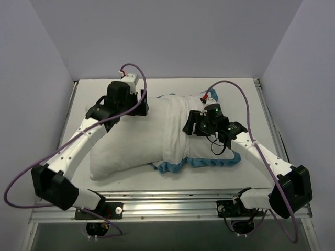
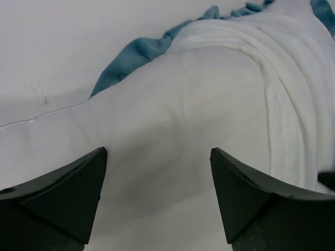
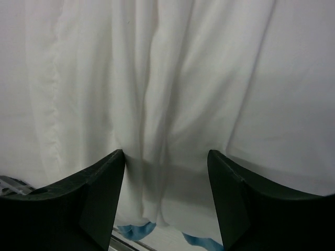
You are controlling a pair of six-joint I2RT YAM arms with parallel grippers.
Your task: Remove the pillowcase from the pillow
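Note:
The plain white pillow (image 1: 123,151) lies slantwise on the table, its left half bare. The pillowcase (image 1: 175,117) is turned white side out and bunched over the pillow's right half, with its teal ruffle (image 1: 209,161) along the near edge. My left gripper (image 1: 142,104) is open over the bare pillow (image 2: 157,115) at its far side, with the ruffle (image 2: 136,52) and pillowcase folds (image 2: 282,78) just beyond it. My right gripper (image 1: 189,125) is open against the pillowcase folds (image 3: 167,94), which run between its fingers. The ruffle (image 3: 135,230) shows below them.
The white table (image 1: 230,94) has a metal rail (image 1: 172,201) along its near edge and grey walls on three sides. Purple cables loop from both arms. The pillow fills most of the table's middle.

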